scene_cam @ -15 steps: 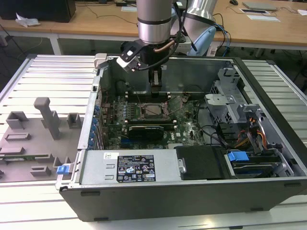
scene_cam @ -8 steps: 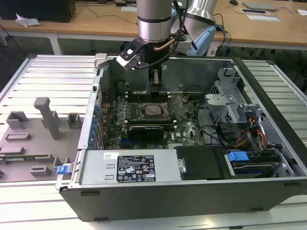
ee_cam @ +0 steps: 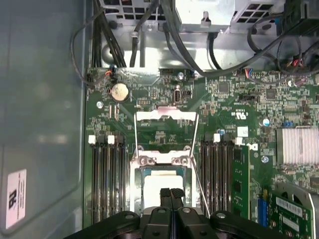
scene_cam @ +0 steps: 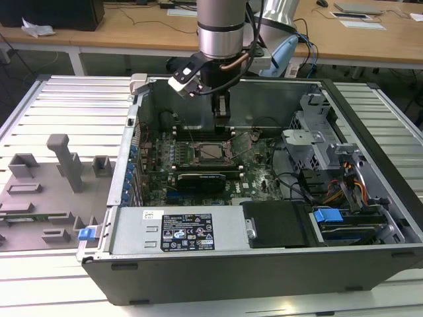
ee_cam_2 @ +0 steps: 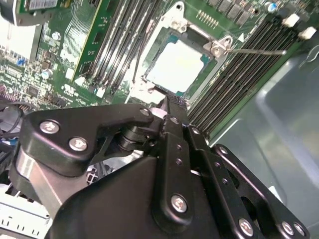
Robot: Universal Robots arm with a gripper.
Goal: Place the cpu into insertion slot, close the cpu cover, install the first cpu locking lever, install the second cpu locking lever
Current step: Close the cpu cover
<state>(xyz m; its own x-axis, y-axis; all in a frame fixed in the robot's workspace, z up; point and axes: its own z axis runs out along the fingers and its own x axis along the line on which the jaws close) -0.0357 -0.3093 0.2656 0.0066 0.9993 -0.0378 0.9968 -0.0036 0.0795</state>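
Note:
The cpu (ee_cam: 160,183) lies flat in the insertion slot (ee_cam: 137,162), its pale silvery top (ee_cam_2: 177,67) facing up; it also shows in the exterior view (scene_cam: 211,151). The cpu cover (ee_cam: 167,115), a thin metal frame, looks raised and tilted back from its hinge at the socket's far edge. Thin wire levers (ee_cam_2: 259,51) stick out from the socket corners, unlatched. My gripper (ee_cam: 170,191) is shut with nothing between its fingers. It hangs just above the near edge of the chip (ee_cam_2: 172,103), inside the open computer case (scene_cam: 221,119).
Long memory slots (ee_cam: 107,179) flank the socket on both sides (ee_cam: 219,174). A black graphics card (scene_cam: 201,179) lies in front of it. The case walls (scene_cam: 304,89), a drive cage (scene_cam: 317,142) with cables and the power supply (scene_cam: 188,231) surround the board. A grey fixture plate (scene_cam: 53,178) lies outside.

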